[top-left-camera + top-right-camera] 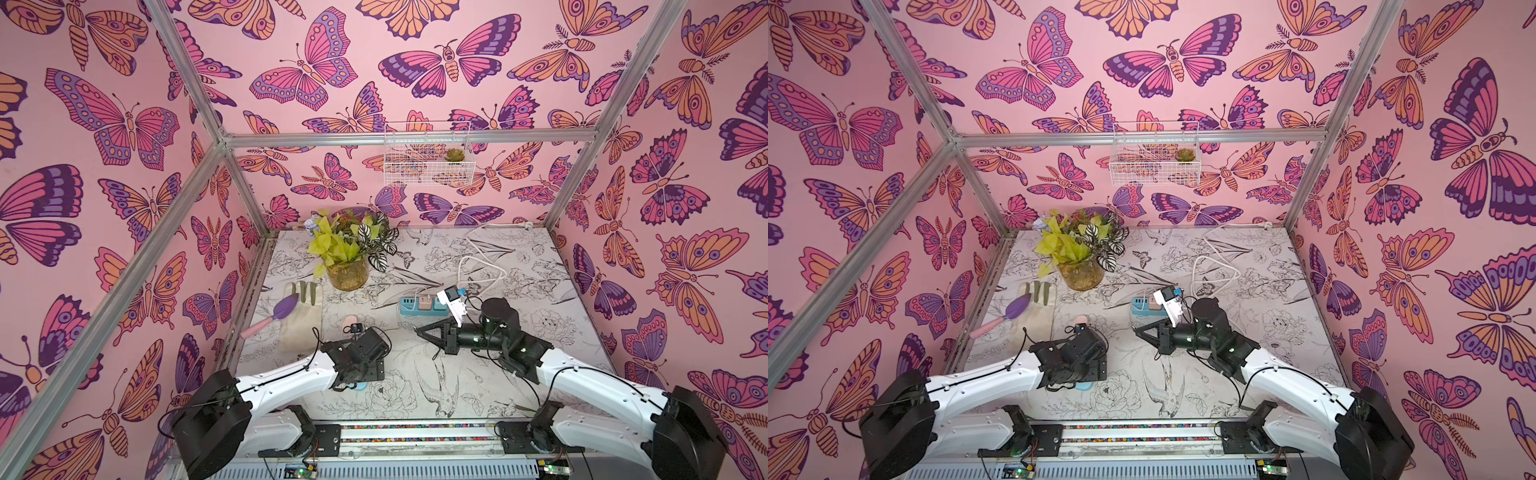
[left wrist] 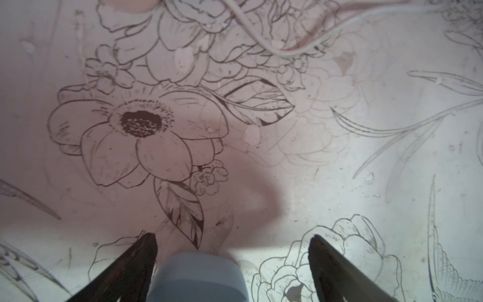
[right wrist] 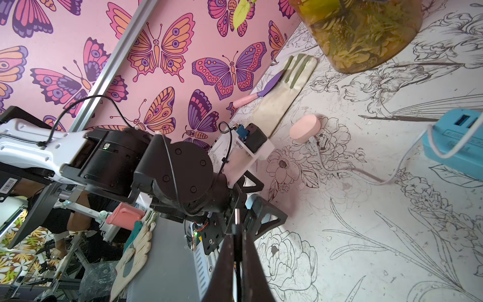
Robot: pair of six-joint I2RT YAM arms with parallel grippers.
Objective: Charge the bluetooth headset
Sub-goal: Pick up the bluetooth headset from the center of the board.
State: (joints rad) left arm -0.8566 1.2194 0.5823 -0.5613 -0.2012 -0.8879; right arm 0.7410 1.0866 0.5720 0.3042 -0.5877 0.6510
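Left end effector (image 2: 232, 235) is released, straddling the pale-blue headset (image 2: 196, 277) on the surface (image 2: 339, 183). Right end effector (image 3: 237, 235) is clenched on a thin plug (image 3: 236, 217). Power strip (image 3: 454, 146) lettering is unreadable.

Pink butterfly wallpaper (image 1: 332, 50) covers every wall I can see in both top views. An aluminium frame (image 1: 311, 140) runs along the back wall and down the corners. A white wire basket (image 1: 428, 166) hangs on the back rail (small succulent (image 1: 455, 154) inside). The tabletop (image 1: 419, 365) is white with black line-drawn flowers and birds, and looks scuffed in the left wrist view. Light is bright and even, and I get a pink cast on the table there.
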